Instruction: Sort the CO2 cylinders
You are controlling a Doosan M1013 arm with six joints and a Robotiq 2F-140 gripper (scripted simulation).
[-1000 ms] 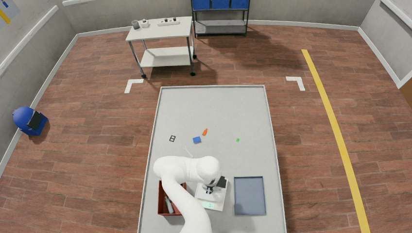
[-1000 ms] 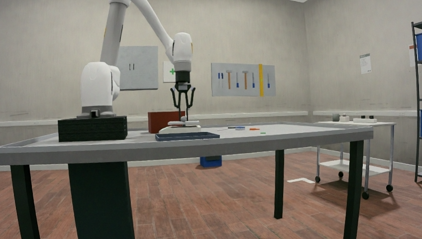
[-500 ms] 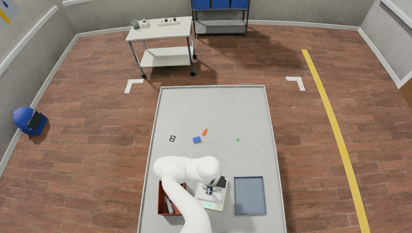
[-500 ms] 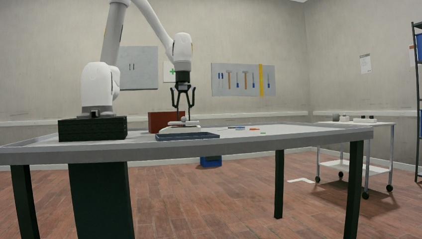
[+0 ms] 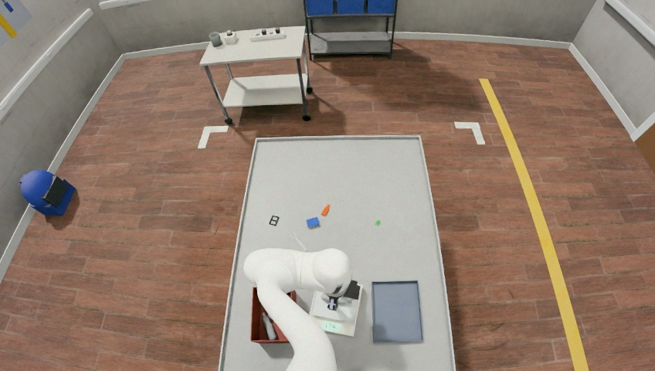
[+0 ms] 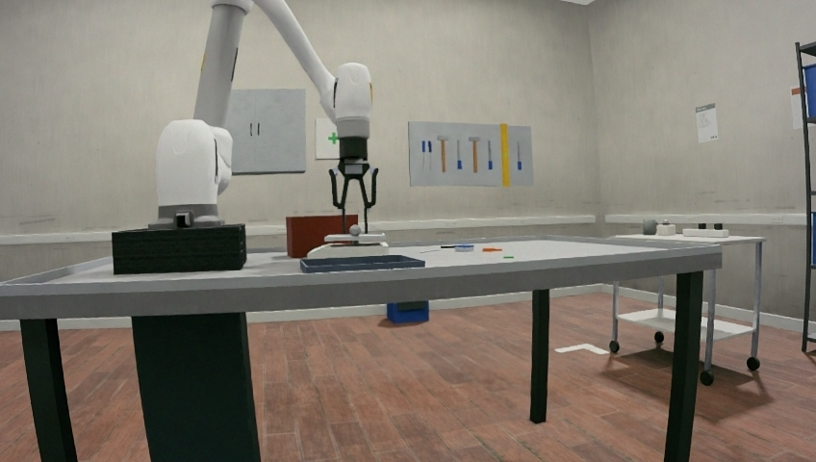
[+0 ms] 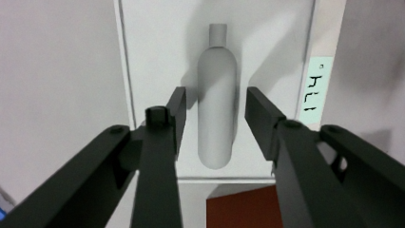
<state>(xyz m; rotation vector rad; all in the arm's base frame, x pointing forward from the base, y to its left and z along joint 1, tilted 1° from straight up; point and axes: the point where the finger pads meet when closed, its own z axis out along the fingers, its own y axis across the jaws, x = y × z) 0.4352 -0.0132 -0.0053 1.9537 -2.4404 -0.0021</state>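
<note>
A grey CO2 cylinder (image 7: 217,104) lies flat on the white scale (image 5: 334,308), its neck pointing right, toward the tray. In the side view its round end (image 6: 354,229) rests on the scale's plate (image 6: 349,239). My gripper (image 7: 216,103) is open, and its fingers stand on either side of the cylinder with a gap on each side. The scale's display (image 7: 314,90) reads 174. The red scrap bin (image 5: 271,321) is left of the scale and has another cylinder (image 5: 267,326) inside. The blue-grey tray (image 5: 396,311) lies right of the scale.
A blue block (image 5: 313,222), an orange piece (image 5: 325,209), a green bit (image 5: 377,222), a small black frame (image 5: 273,219) and a thin white stick (image 5: 298,241) lie farther out on the table. My black base (image 6: 178,247) stands near the bin.
</note>
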